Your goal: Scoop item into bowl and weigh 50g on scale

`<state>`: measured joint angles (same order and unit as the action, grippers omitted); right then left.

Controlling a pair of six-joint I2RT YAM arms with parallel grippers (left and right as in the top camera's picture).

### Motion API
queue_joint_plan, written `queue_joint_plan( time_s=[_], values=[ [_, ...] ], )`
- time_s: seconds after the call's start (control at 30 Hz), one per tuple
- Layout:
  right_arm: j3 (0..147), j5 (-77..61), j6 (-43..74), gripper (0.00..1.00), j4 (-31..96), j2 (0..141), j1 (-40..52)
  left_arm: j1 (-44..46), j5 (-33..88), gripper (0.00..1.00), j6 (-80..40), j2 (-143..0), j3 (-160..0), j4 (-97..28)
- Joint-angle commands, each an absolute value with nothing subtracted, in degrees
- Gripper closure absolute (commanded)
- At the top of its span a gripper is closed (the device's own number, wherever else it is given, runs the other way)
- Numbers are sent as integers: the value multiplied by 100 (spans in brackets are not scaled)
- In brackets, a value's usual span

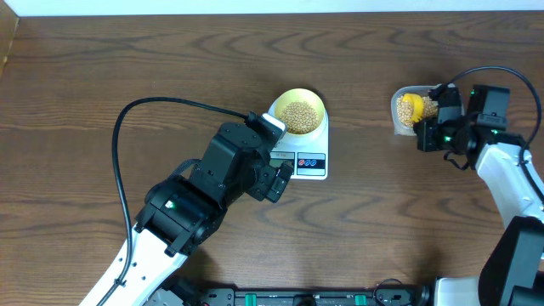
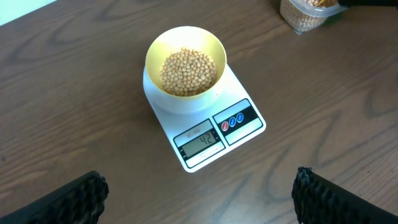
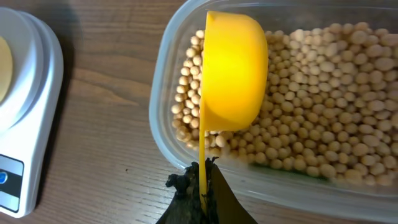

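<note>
Bowl [image 2: 151,59] sits on the round platform at the far end of the scale [image 2: 239,90], centred, upright. Beans [image 2: 188,71] fill it perhaps halfway, in a level heap; none seen spilled on the table [image 1: 102,68]. Display [image 2: 199,142] is lit and reads what looks like 42, so the weight seems short of the fifty asked; the digits are small and I would not swear to them. Left gripper [image 2: 198,186] hovers high in front of the scale's button end, jaws spread wide, nothing between them, touching nothing. Right gripper [image 3: 202,190] is well off to the right at the tub [image 3: 163,93], clamped tight on the thin handle of the scoop [image 3: 233,68]. Scoop cup is rolled on edge over the tub's stock of beans, its domed back toward the tub's middle and its mouth facing the scale side; whether it carries any load cannot be told from here. Tub holds plenty more stock. Judgement: most of the job is done, with the bowl placed, the scale on and the bulk of the beans in. What is left is a small top-up: one light scoop from the tub, carried across and tipped in gently while the display is watched, since a full cup would likely overshoot.
</note>
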<state>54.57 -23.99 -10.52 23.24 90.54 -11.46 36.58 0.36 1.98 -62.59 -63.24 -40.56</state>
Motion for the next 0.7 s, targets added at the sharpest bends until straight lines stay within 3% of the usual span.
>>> queue_joint_plan(
  time_s=[0.0,0.67],
  values=[
    [5452,-2840,-987,99,2318,9109,-1293,3634,89,3,296,-6285,-6322,-4073],
    [5452,-3402,-987,99,1809,9109,-1769,3634,89,3,296,-6285,-6322,-4073]
  ],
)
